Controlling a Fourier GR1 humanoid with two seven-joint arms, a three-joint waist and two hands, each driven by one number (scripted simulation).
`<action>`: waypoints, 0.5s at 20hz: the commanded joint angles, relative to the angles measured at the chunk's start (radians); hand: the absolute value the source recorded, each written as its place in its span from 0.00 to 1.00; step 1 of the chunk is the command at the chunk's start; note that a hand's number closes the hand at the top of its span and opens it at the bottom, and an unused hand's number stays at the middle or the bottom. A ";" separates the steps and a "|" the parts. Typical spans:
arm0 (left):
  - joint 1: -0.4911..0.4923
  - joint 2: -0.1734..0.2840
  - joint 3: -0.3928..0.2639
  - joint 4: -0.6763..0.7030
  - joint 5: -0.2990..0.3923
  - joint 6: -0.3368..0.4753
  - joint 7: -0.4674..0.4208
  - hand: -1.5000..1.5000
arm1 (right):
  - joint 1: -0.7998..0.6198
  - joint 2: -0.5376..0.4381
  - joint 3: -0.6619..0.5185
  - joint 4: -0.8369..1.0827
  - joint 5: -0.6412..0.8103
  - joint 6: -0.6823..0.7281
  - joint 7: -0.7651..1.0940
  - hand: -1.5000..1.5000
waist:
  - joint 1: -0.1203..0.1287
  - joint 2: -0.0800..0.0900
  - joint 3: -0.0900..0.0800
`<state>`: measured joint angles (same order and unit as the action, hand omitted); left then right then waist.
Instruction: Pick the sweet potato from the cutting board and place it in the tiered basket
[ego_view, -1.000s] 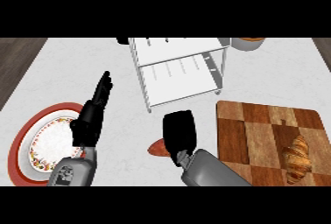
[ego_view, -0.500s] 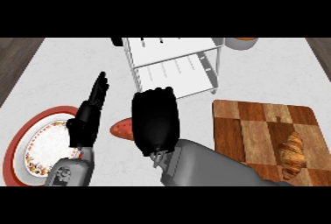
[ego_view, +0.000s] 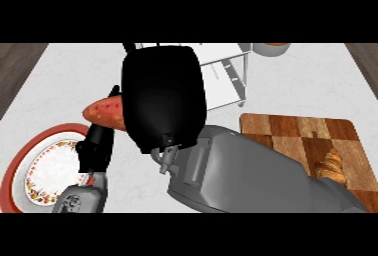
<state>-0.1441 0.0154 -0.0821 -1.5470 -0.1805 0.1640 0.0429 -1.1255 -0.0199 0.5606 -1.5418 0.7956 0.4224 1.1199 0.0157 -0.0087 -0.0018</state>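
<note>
The orange-red sweet potato (ego_view: 103, 111) pokes out to the left of my right hand (ego_view: 162, 95). That hand is lifted high and close to the view, its black back filling the middle; it is curled round the potato and hides most of it. The white wire tiered basket (ego_view: 225, 75) stands just behind and to the right of the hand, partly covered by it. The wooden cutting board (ego_view: 291, 132) lies at the right. My left hand (ego_view: 96, 150) rests open at the lower left, fingers pointing up, just below the potato.
A croissant (ego_view: 332, 165) lies on the board's right half. A red-rimmed patterned plate (ego_view: 40, 170) sits at the left edge. A small bowl (ego_view: 273, 48) stands at the back right. My grey right forearm (ego_view: 244, 175) covers the counter's lower middle.
My right hand has risen and moved up towards the basket with the sweet potato, now much nearer the view. The left hand has stayed in place.
</note>
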 joint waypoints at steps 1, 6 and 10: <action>0.006 -0.004 -0.010 0.009 -0.015 0.006 -0.020 0.50 | -0.105 0.019 -0.086 0.015 -0.098 0.010 0.222 1.00 | 0.003 0.002 0.000; -0.009 0.003 0.013 -0.003 0.009 -0.003 0.014 0.50 | -0.157 0.019 -0.159 0.148 -0.093 -0.084 0.135 1.00 | 0.000 0.007 0.001; -0.035 -0.014 -0.011 -0.011 -0.009 0.006 0.040 0.50 | -0.245 0.019 -0.163 0.296 -0.076 -0.155 0.106 1.00 | 0.008 0.010 0.000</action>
<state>-0.1555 0.0162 -0.0815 -1.5581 -0.1796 0.1605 0.0585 -1.3073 -0.0119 0.4090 -1.3404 0.7124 0.3396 1.1031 0.0227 -0.0013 -0.0015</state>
